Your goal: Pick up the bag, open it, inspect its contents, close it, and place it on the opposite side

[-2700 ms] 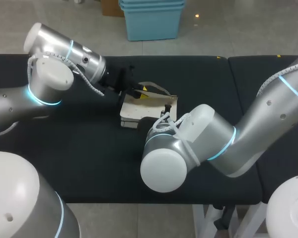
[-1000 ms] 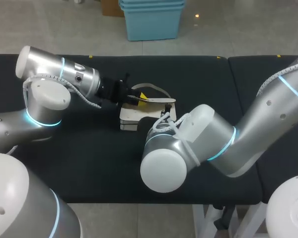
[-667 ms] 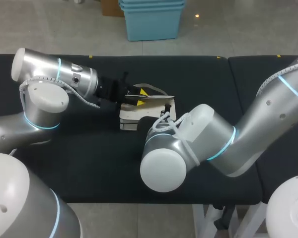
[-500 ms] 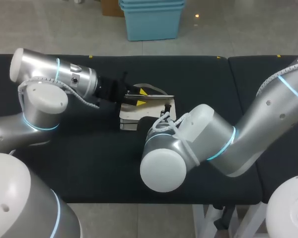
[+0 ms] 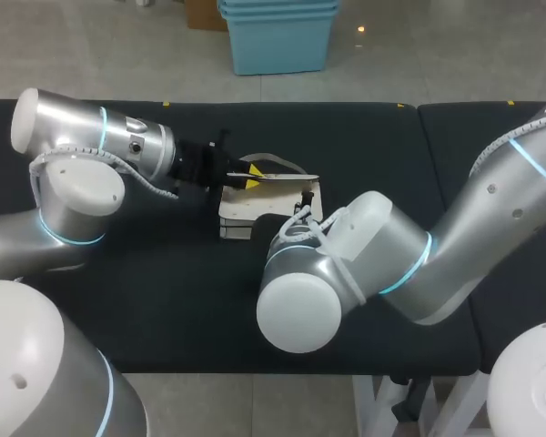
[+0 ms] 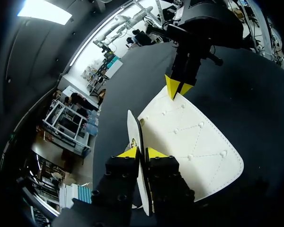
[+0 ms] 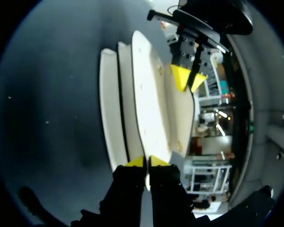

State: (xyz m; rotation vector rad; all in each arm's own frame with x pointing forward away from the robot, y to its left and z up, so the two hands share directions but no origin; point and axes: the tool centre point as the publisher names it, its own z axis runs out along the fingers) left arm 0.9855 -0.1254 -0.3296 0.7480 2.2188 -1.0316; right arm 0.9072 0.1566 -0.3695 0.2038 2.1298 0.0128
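Left gripper, clenched on the flap of the bag, has drawn back leftward; flap raised upright. Right gripper pinches the bag's right edge, unmoved.

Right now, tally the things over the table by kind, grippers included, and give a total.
Bags: 1, the white bag.
Grippers: 2, the left gripper and the right gripper, each with its fingers shut on the white bag.
Total: 3.
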